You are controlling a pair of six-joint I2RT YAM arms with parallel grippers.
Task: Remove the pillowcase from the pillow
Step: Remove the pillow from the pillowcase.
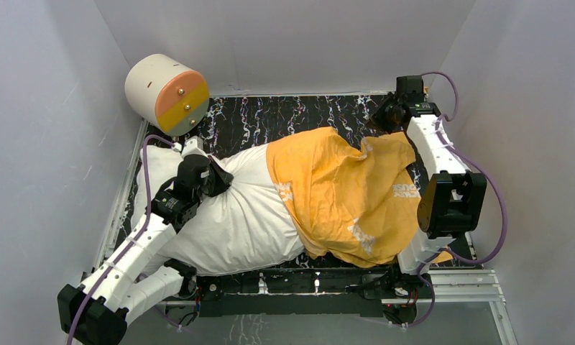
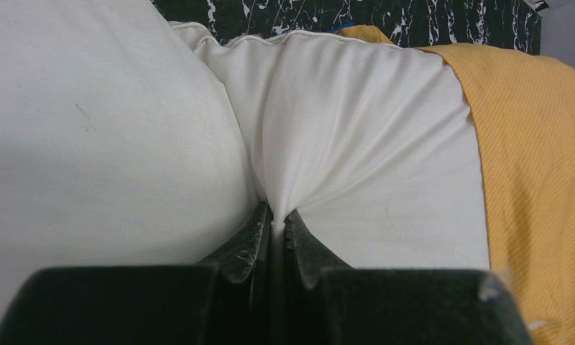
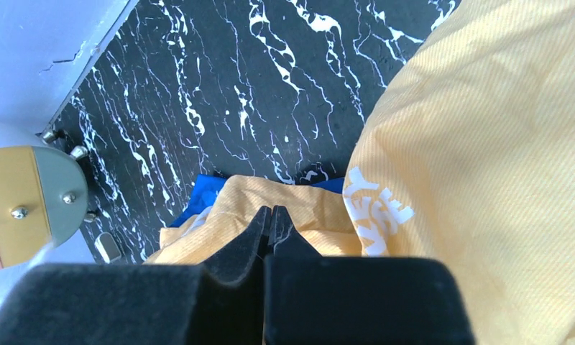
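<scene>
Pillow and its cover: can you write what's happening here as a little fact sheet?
pillow: white, lying across the black marbled table, left half bare
pillowcase: orange side up, covering the pillow's right half
left tool: shut, pinching the pillow's bare cloth
right tool: shut, empty, near the pillowcase's far edge
task state: pillowcase partly off

Soft, even white light fills the overhead view, with faint shadow under the pillow (image 1: 227,215) at 6 o'clock. Both wrist views blur their own dark fingers (image 2: 245,241) at 6 o'clock; the right one washes pale on the wall (image 3: 40,43) at 10 o'clock.
</scene>
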